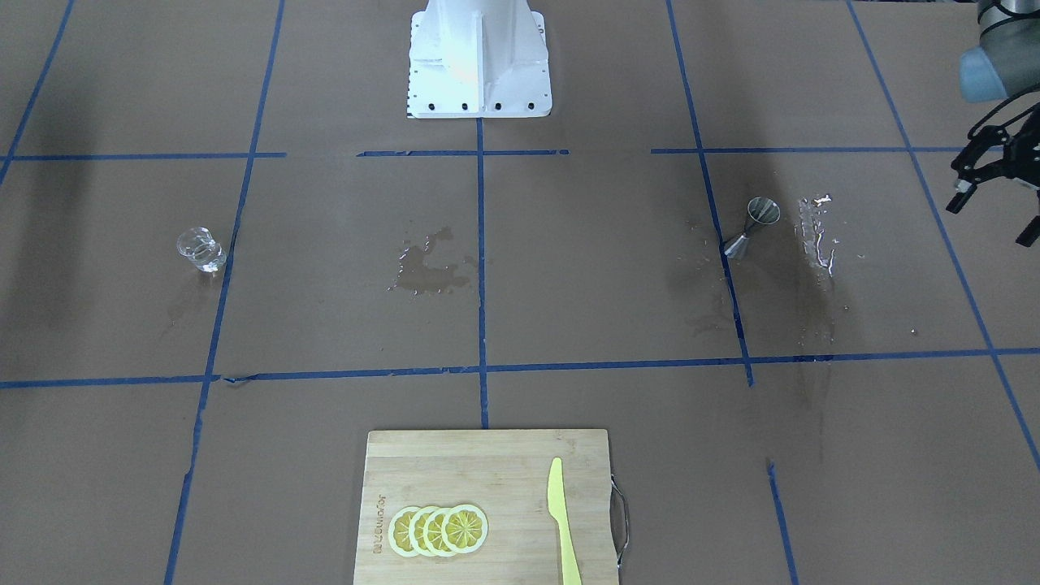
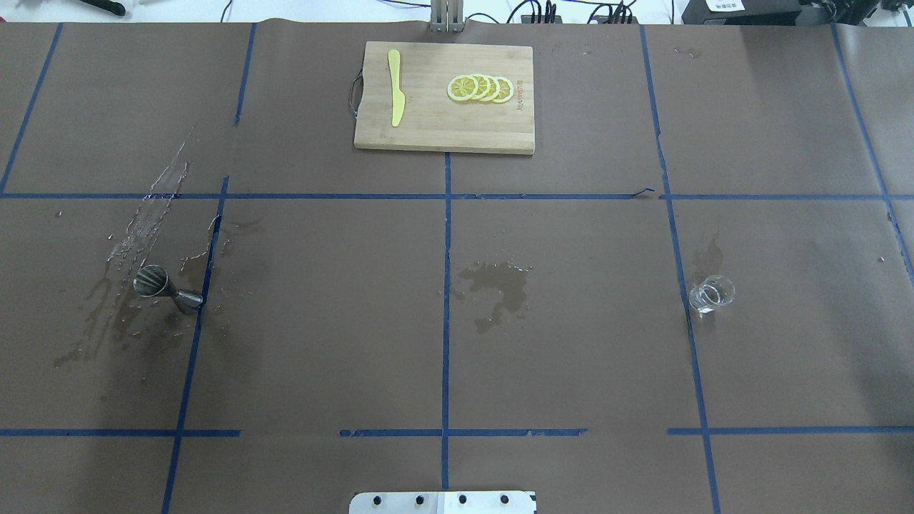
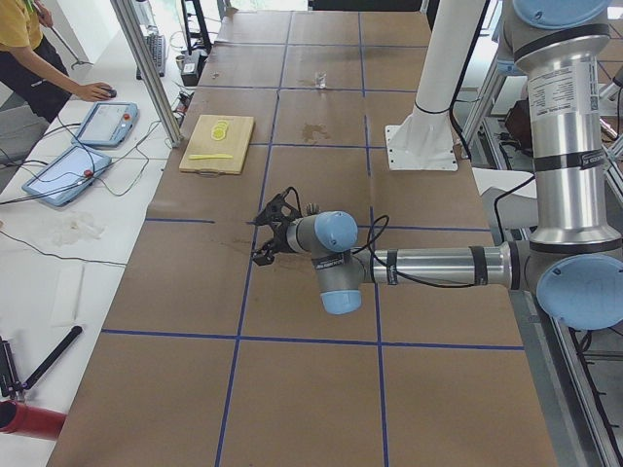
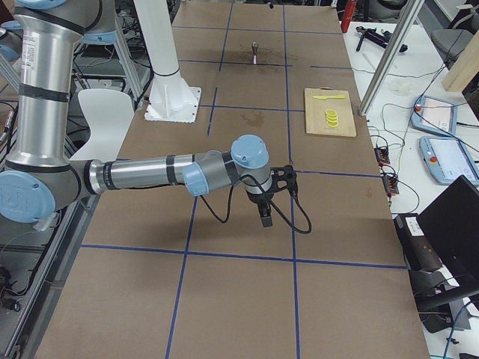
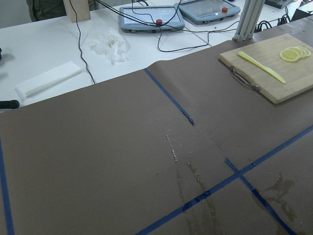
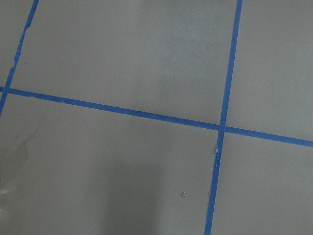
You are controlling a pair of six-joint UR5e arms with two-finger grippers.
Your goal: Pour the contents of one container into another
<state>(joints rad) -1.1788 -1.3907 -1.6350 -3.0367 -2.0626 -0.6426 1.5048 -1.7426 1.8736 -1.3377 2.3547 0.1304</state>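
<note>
The glass cup [image 2: 712, 293] stood far from the jigger [image 2: 161, 288], nearer the right fingers [image 4: 264, 217]; these were wide open. Left fingers [image 1: 962, 187], near the jigger, seemed wide.

The desk [image 2: 571, 343] is brown, crossed by a grid of blue tape [image 2: 446, 285] and marked with darker wet stains [image 2: 496, 282]. The glass cup [image 2: 711, 293] is clear and the jigger [image 2: 166, 288] shiny silver. On the pale wooden cutting board [image 2: 443, 135] lie a yellow-green knife [image 2: 395, 98] and yellow lemon slices [image 2: 480, 88] with white rims. The arm [image 3: 438, 265] is silver with light blue joints.
</note>
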